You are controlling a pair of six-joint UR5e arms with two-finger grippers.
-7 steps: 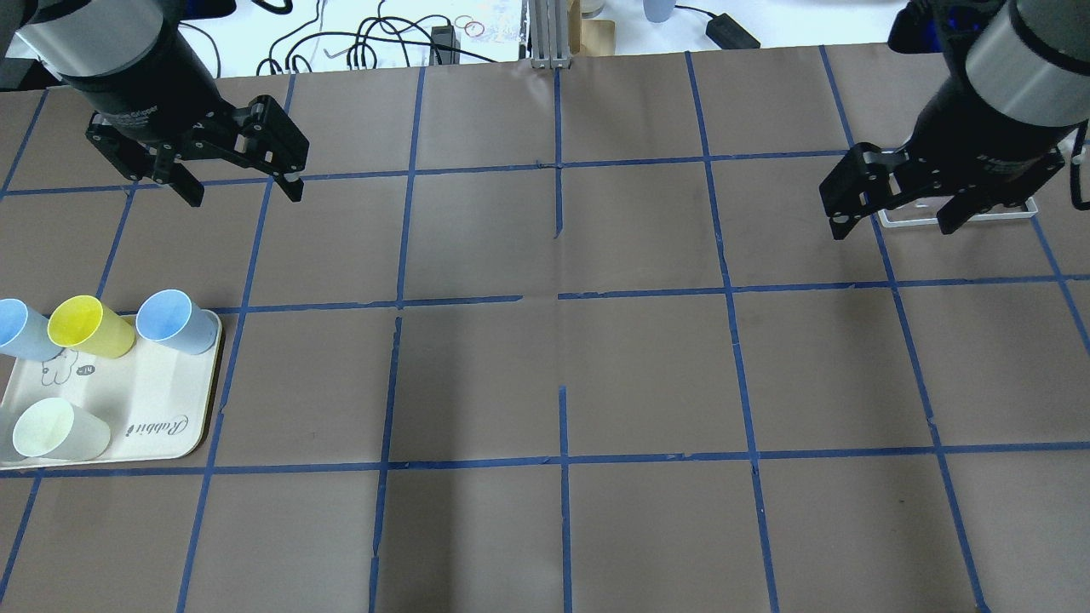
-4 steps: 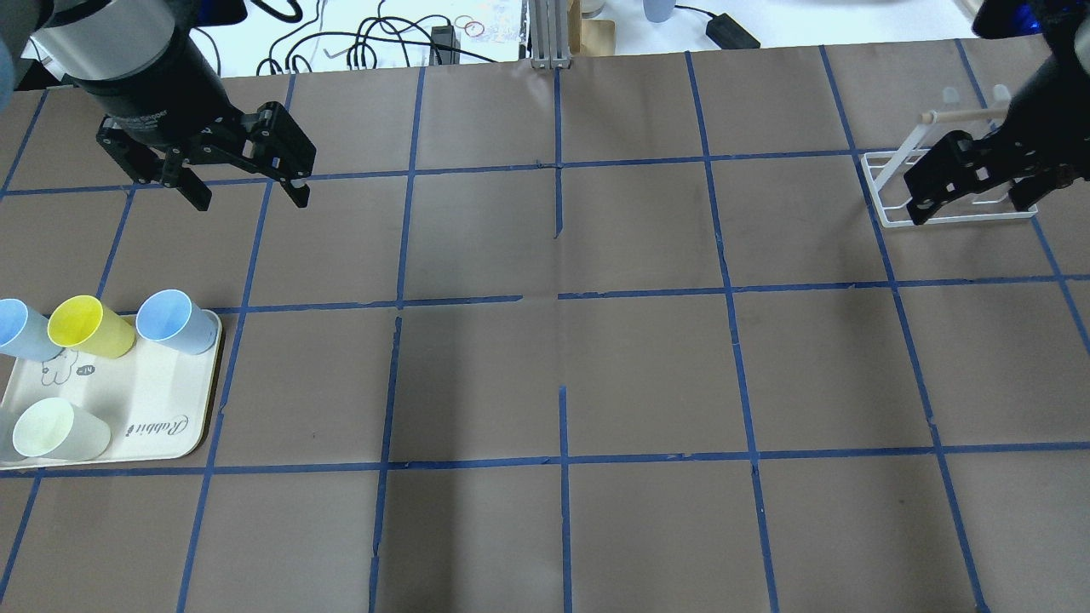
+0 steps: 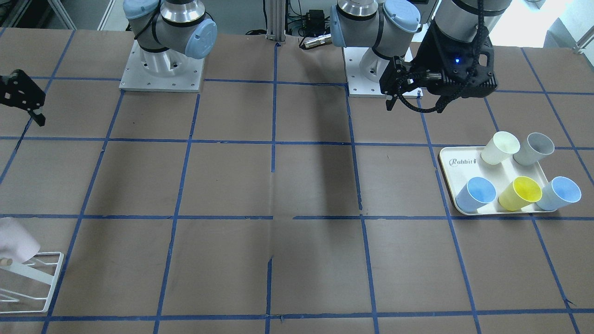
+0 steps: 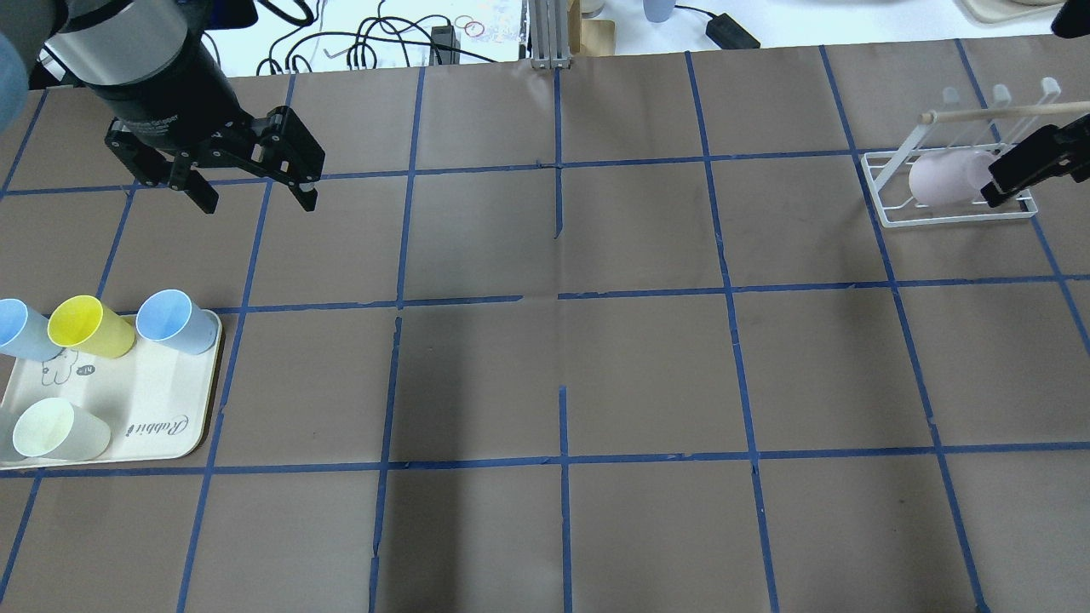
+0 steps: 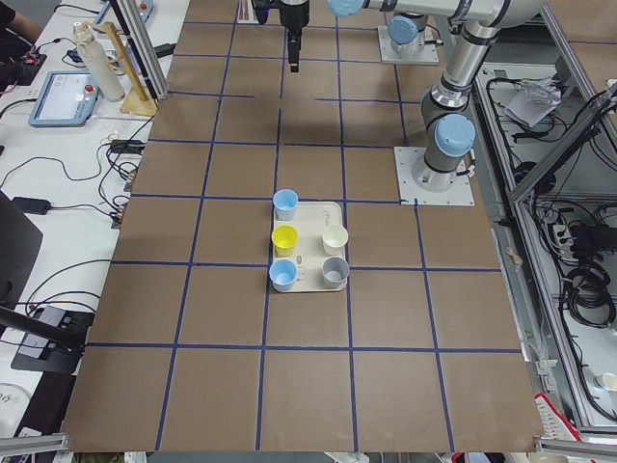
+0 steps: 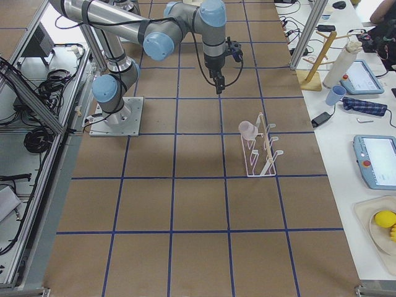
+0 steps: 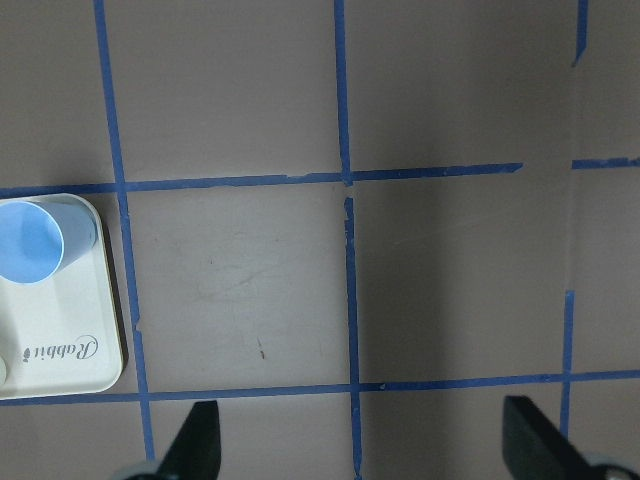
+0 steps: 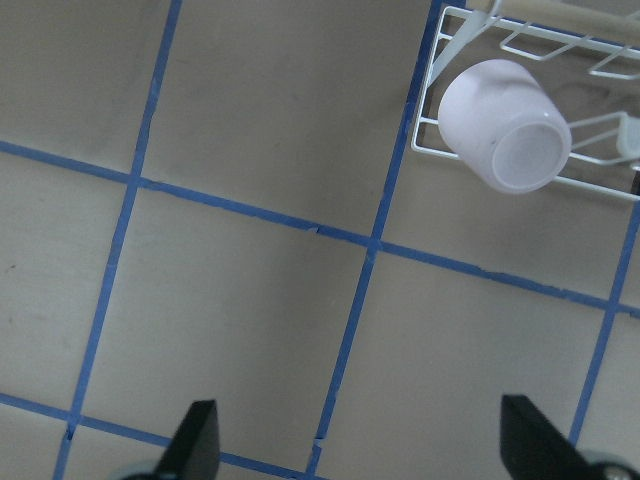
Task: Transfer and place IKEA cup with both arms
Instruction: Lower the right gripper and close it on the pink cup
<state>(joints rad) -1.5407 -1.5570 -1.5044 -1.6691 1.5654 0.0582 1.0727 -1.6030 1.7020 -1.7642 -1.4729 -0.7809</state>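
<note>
Right wrist view: the right hand (image 8: 360, 445) is spread wide with nothing in it. The pale pink plastic tumbler cup (image 8: 500, 125) sits tipped on the white wire drying rack (image 8: 431, 75), with its bottom toward the camera. It is off to one side of the hand, not between the fingers.

Left wrist view: the left hand (image 7: 360, 450) is spread wide too and holds nothing. Under it is the brown paper-covered surface (image 7: 240, 280) with blue tape lines. At the edge is a corner of the cream plastic tray (image 7: 70, 350) with a light blue plastic cup (image 7: 40, 240) on it.

Overhead view: the pink cup is on the rack at the far right of the surface. The right hand pokes in from the edge near the rack. The left hand hangs on the left side, apart from the tray.

Front view: the cup rests on the rack, well apart from both hands.

Side views: the right hand hangs high, apart from the rack.

I think the cup is already placed and the job is nearly over. My guess is that both arms should next pull away to rest, and the right one must not bump the rack.
</note>
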